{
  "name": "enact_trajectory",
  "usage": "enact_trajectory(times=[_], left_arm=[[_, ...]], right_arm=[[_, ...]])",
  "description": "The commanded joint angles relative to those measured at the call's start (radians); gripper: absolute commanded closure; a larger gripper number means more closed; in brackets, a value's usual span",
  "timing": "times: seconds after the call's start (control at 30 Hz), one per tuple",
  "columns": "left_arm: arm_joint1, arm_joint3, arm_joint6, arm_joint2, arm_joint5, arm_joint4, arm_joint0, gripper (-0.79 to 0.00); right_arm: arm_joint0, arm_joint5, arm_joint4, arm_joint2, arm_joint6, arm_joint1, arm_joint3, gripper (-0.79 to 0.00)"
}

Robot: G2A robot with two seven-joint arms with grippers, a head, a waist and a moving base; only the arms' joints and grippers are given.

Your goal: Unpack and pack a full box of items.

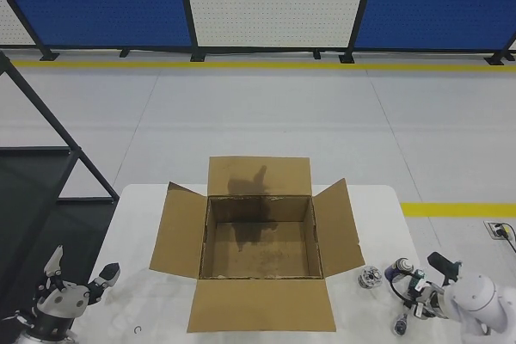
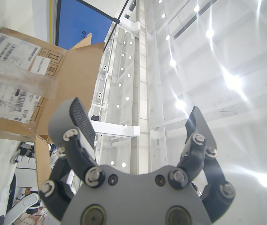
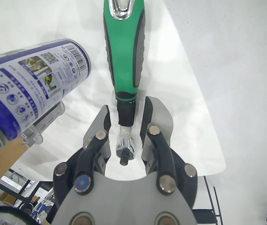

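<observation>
both open: left jaws empty, right jaws astride the ratchet (image 3: 124, 54) at the top view's lower right, beside the spray can (image 3: 42, 78). we should finish letting go of its neck before backing away, leaving it on the table.

1. Brown cardboard box (image 1: 260, 306): open, upright, all four flaps splayed outward, mid-worktop (image 1: 142, 297).
2. Green-handled ratchet (image 3: 124, 47): lying flat at the box's 4 o'clock.
3. Blue-and-white spray can (image 3: 37, 78): just beside the ratchet.
</observation>
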Motion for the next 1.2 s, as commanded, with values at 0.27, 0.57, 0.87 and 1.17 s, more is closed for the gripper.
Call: enact_trajectory(times=[0.27, 0.57, 0.87, 1.17], left_arm=[[0.0, 0.0, 0.0, 0.0, 0.0, 0.0, 0.0, -0.785], [0.0, 0.0, 0.0, 0.0, 0.0, 0.0, 0.0, -0.785], [0.0, 0.0, 0.0, 0.0, 0.0, 0.0, 0.0, -0.785], [0.0, 0.0, 0.0, 0.0, 0.0, 0.0, 0.0, -0.785]], right_arm=[[-0.12, -0.025, 0.14, 0.115, 0.007, 0.013, -0.337, -0.785], [-0.206, -0.141, 0.453, 0.167, -0.069, 0.012, -0.604, -0.785], [-0.223, -0.303, 0.629, 0.133, -0.08, 0.019, -0.647, -0.785], [-0.225, -0.304, 0.628, 0.132, -0.088, 0.019, -0.646, -0.785]])
